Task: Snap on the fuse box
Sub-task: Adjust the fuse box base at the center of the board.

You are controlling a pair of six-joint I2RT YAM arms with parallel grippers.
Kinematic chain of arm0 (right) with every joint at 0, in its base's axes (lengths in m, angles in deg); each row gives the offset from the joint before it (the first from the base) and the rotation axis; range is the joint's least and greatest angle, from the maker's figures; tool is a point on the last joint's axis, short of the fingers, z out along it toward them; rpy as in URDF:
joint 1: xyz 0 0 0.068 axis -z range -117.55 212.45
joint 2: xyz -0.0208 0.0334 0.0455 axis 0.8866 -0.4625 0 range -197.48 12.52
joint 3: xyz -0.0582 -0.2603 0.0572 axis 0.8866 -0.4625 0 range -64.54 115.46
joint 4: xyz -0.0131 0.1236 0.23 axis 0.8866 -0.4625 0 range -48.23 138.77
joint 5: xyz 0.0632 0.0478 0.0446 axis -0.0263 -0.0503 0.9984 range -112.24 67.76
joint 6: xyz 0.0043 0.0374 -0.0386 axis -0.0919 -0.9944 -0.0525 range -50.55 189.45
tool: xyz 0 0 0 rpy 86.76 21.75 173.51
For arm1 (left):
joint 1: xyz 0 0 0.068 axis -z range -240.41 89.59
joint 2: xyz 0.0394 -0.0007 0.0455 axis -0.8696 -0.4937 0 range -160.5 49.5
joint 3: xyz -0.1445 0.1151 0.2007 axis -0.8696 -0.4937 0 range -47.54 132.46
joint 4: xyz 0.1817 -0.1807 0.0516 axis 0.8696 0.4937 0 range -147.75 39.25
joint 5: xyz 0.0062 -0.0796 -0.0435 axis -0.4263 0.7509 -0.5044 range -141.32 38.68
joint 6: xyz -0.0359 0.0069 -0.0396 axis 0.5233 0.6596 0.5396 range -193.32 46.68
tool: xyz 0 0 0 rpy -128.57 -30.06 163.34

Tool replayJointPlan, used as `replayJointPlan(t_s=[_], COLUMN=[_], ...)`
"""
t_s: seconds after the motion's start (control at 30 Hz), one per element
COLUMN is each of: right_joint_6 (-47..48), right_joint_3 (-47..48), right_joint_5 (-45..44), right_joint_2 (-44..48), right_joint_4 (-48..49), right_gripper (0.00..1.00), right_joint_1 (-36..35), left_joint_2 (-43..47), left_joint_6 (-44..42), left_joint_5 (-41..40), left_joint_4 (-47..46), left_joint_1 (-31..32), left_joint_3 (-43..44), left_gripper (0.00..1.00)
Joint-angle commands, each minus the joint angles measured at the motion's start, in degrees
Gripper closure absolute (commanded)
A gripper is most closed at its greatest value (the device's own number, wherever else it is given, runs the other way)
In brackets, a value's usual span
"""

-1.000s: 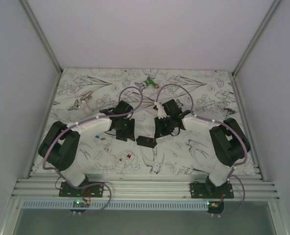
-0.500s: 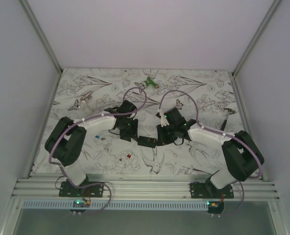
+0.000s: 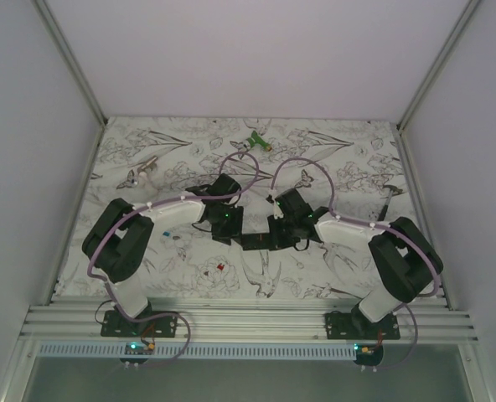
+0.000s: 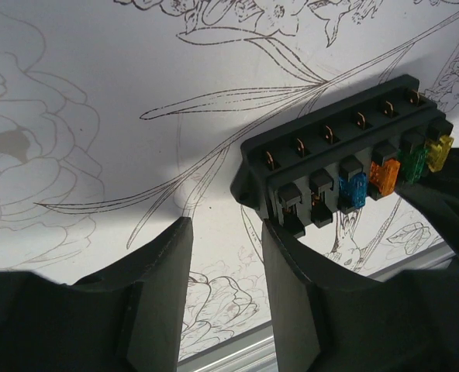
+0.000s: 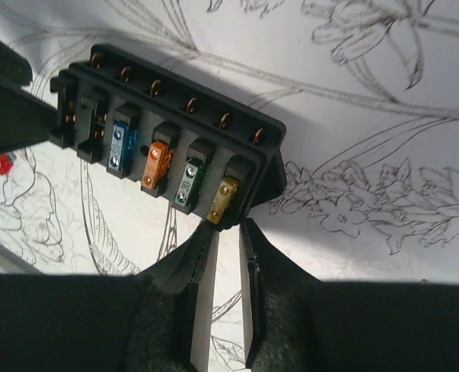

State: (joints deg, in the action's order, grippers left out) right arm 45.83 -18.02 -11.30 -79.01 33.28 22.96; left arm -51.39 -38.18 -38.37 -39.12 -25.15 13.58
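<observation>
The left gripper (image 4: 226,225) held its smooth black jaws apart, one finger (image 4: 291,294) touching a corner of the fuse box (image 4: 330,159), a ribbed black plastic oblong holding blue, orange, green and yellow fuses (image 4: 384,177). At the box's opposite end the right gripper (image 5: 227,229) had jaws nearly together; whether they pinched it was unclear

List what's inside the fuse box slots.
Inside the black oblong plastic fuse box: blue fuse, orange fuse, green fuse, yellow fuse; two end slots look empty. Their blades are covered.
</observation>
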Motion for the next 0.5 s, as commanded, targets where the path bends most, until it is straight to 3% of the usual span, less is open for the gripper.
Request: replayJointPlan(t_s=[0.0,0.47], right_joint_6=[0.0,2.7], right_joint_3=[2.7,3.5], right_joint_5=[-4.4,-6.0], right_joint_2=[-1.3,1.3], right_joint_4=[2.4,1.2], right_gripper=[0.78,0.77], right_joint_1=[0.4,0.5], left_joint_2=[-1.0,-0.1], left_joint_6=[0.7,1.2], left_joint_5=[0.5,0.9], left_joint_4=[-0.2,0.0], left_joint_1=[0.3,-0.9], left_joint_3=[1.4,1.2], left_gripper=[0.56,0.55])
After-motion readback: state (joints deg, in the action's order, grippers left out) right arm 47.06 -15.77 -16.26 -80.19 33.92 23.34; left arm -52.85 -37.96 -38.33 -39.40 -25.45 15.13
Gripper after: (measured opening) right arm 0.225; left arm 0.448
